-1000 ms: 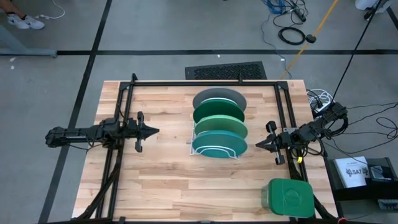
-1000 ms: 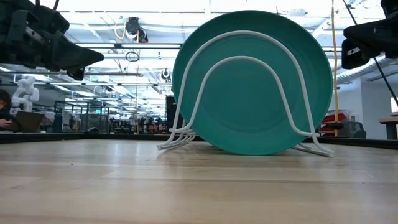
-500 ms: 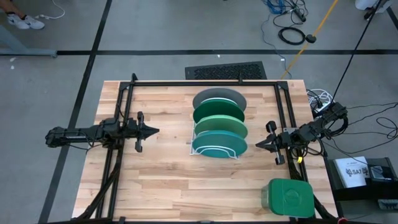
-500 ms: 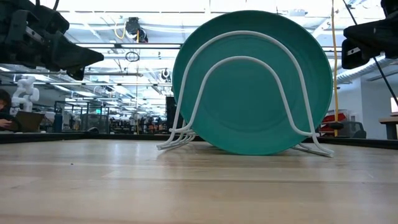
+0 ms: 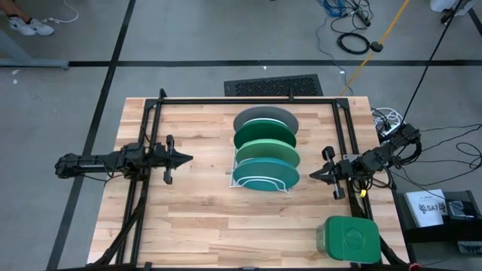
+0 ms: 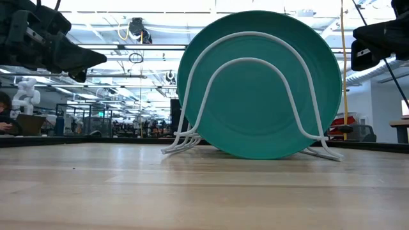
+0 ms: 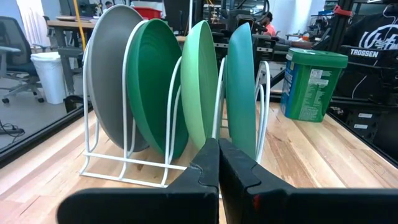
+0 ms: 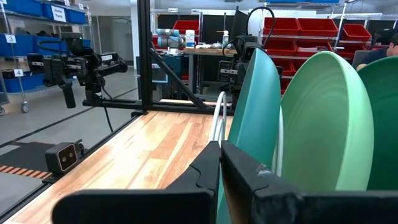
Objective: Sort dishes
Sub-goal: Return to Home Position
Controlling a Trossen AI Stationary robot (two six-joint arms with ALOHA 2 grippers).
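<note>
Four plates stand on edge in the slots of a white wire rack point(image 5: 239, 175) at the table's middle: grey point(image 5: 265, 117) farthest, then dark green point(image 5: 263, 136), light green point(image 5: 267, 154), and teal point(image 5: 265, 175) nearest. The teal plate fills the low view point(image 6: 259, 83). All four show in the left wrist view, from the grey plate point(image 7: 109, 74) to the teal one point(image 7: 241, 87). My left gripper point(image 5: 188, 159) is shut and empty, left of the rack. My right gripper point(image 5: 313, 175) is shut and empty, right of the rack beside the teal plate point(image 8: 258, 118).
A green square lidded container point(image 5: 350, 239) stands at the table's near right corner. A black frame point(image 5: 248, 100) runs along the far edge and both sides of the table. Bare wooden table point(image 5: 196, 218) lies in front of the rack and to its left.
</note>
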